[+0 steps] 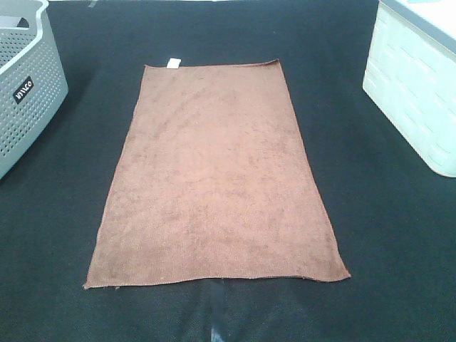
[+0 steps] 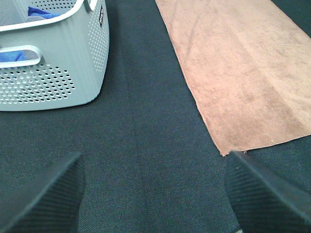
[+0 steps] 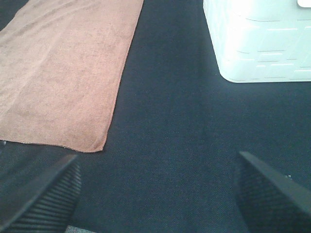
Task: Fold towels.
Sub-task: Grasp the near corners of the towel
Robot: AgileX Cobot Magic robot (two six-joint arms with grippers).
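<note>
A rust-brown towel (image 1: 217,178) lies spread flat and unfolded in the middle of a dark tabletop (image 1: 385,235), its small white tag (image 1: 172,63) at the far short edge. The left gripper (image 2: 154,191) hangs over bare tabletop between a grey perforated basket (image 2: 53,73) and the towel's near corner, its jaws wide apart and holding nothing. The right gripper (image 3: 158,191), equally spread and empty, is poised between the towel's other near corner and a white bin (image 3: 257,43).
</note>
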